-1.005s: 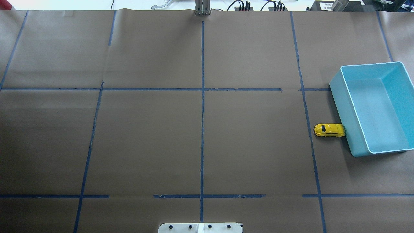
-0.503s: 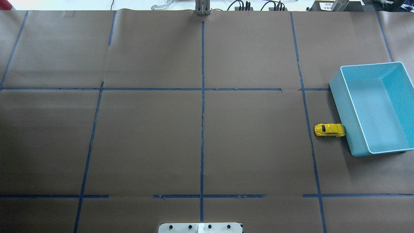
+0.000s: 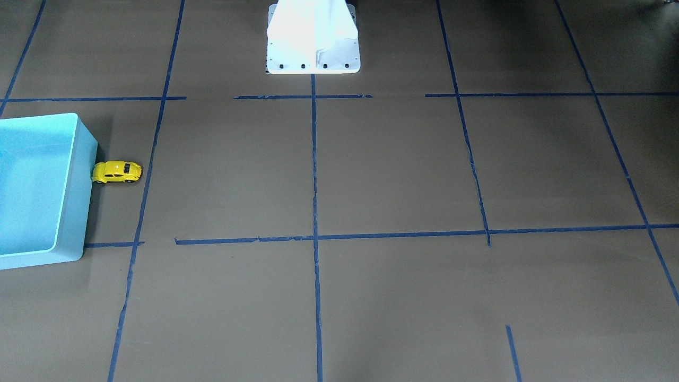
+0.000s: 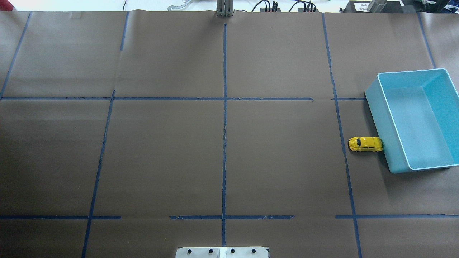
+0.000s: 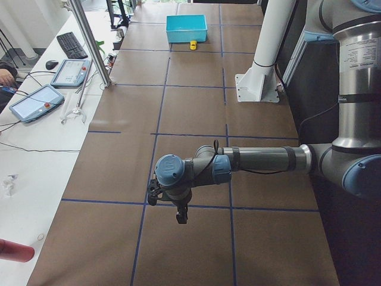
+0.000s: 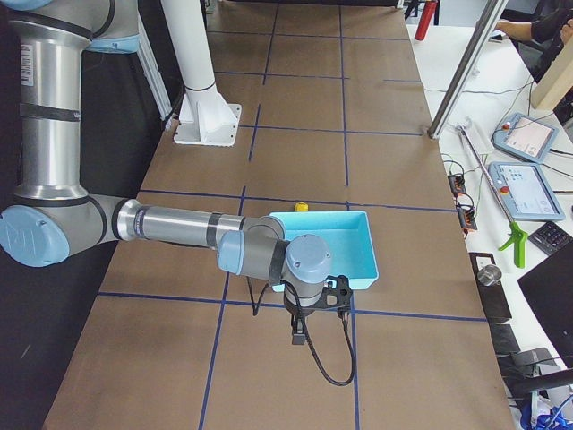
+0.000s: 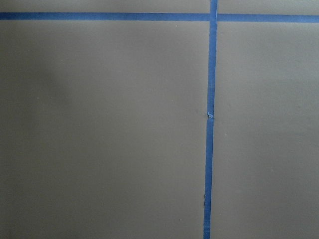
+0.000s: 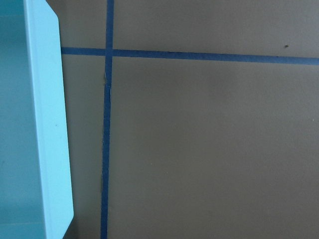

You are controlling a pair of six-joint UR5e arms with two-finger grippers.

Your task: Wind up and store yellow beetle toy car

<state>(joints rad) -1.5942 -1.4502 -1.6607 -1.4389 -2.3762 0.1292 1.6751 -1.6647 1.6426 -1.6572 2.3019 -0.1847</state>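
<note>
Left hand (image 5: 180,215) hangs over the counter (image 4: 161,154), well apart from the light blue bin (image 4: 383,122); can't tell how far open. Yellow beetle toy car (image 4: 365,144) sits on its wheels outside the bin, touching its left outer wall. Right hand (image 6: 298,338) hangs just beside the bin; opening also can't tell.

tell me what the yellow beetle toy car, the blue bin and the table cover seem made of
yellow beetle toy car: glossy painted body with bright highlights; die-cast metal or hard plastic, cannot tell which.
light blue bin: likely moulded plastic, smooth, with rounded corners.
table cover: looks like matte brown paper, with creases and seams; its grid lines look like blue tape.
</note>
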